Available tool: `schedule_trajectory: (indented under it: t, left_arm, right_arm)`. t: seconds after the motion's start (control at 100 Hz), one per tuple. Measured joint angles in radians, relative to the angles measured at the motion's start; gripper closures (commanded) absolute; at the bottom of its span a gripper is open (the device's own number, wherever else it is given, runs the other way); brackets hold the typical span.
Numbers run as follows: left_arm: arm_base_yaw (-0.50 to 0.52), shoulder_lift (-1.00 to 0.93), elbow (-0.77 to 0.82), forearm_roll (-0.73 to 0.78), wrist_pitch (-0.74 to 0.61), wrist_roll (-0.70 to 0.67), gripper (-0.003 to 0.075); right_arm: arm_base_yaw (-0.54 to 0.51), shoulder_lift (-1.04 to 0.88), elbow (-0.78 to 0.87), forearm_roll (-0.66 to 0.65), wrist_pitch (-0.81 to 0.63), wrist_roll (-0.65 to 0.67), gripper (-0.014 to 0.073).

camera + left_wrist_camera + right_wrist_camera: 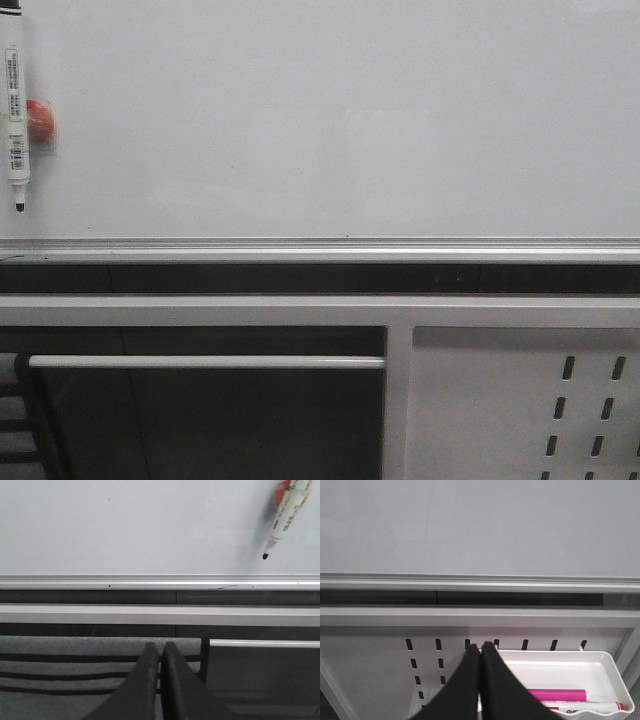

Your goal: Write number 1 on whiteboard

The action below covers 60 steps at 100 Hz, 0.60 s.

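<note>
The whiteboard (330,120) fills the upper part of the front view, its silver edge rail (320,247) running along the bottom; no drawn stroke is visible on its surface. A white marker pen (16,120) hangs tip-down at the board's far left, beside a red object (40,120). Left pincer (160,652) and right pincer (480,652): fingers pressed together, holding nothing. Below the board on the right, a perforated panel (520,400) carries a white tray (615,672) containing a pink marker (555,695).
</note>
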<state>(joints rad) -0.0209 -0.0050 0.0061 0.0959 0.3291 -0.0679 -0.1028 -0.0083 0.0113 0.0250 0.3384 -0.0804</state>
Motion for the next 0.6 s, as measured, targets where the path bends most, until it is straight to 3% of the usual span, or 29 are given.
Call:
schedule_trajectory:
  t: [0.33, 0.6]
  left_arm:
    - [0.0, 0.0, 0.0, 0.014, 0.0, 0.003, 0.0738]
    - [0.0, 0.0, 0.0, 0.266, 0.0, 0.013, 0.0738]
  right_arm:
    - [0.0, 0.0, 0.0, 0.0, 0.0, 0.0, 0.0662]
    - [0.0, 0.0, 0.0, -0.004, 0.0, 0.0, 0.0662]
